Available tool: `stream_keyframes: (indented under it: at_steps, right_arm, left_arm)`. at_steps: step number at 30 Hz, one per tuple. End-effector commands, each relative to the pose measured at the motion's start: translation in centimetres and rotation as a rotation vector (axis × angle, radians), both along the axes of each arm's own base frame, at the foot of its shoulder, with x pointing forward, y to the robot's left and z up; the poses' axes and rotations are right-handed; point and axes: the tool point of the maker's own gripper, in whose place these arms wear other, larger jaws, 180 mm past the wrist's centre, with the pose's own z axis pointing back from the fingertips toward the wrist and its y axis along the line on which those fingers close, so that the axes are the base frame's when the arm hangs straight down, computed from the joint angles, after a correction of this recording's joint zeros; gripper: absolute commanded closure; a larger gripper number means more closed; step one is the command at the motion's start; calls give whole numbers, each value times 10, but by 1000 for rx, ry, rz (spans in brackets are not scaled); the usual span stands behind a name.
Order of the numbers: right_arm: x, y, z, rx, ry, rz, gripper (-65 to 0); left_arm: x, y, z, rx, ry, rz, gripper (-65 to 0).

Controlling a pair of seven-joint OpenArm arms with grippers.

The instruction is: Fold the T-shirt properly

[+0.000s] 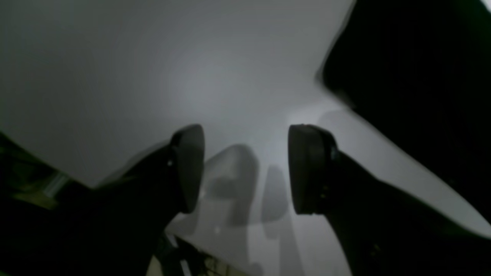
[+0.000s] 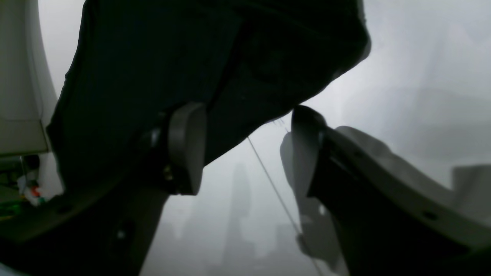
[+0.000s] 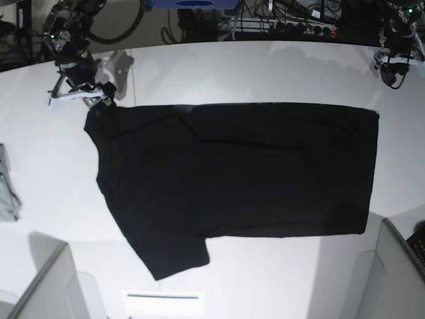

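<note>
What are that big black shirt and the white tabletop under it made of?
T-shirt: seemingly soft matte knit cloth; it lies limp, with faint creases and a folded sleeve. Table: a smooth, hard white surface, perhaps laminate or painted board; it shows soft sheen and crisp shadows.

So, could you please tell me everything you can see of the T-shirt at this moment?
The T-shirt is plain black cloth, spread nearly flat on the white table, no print showing. One short sleeve sticks out toward the table's near edge. The right gripper stands open at its far corner, beside the fabric; whether they touch is unclear. The left gripper is open over bare table, clear of it.
</note>
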Motion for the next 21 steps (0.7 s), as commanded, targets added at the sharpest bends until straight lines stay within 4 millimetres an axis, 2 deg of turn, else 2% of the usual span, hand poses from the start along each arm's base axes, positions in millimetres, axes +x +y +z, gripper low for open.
stream_keyframes:
  at_steps: [1,2,5,9,14,21]
  right_arm:
    - [2,2,1,47,-23,-10,-359]
    - [0,4,-4,106,-22,-27,-359]
    - [-5,-7,-21,205,-4,-106,-359]
    - [-12,-22,-43,199,68,-169,-359]
    - [4,-35,-43,154,60,-191,-356]
    - [24,-35,-53,139,78,-185,-356]
  left_arm:
    - [14,11,17,41,-53,-18,-337]
    - [18,6,12,35,-36,-44,-337]
    - [28,-3,7,34,-19,-89,-337]
    - [30,-5,6,30,-19,-95,-337]
    - [34,-5,6,25,-29,-90,-336]
    - [36,-4,7,25,-34,-87,-336]
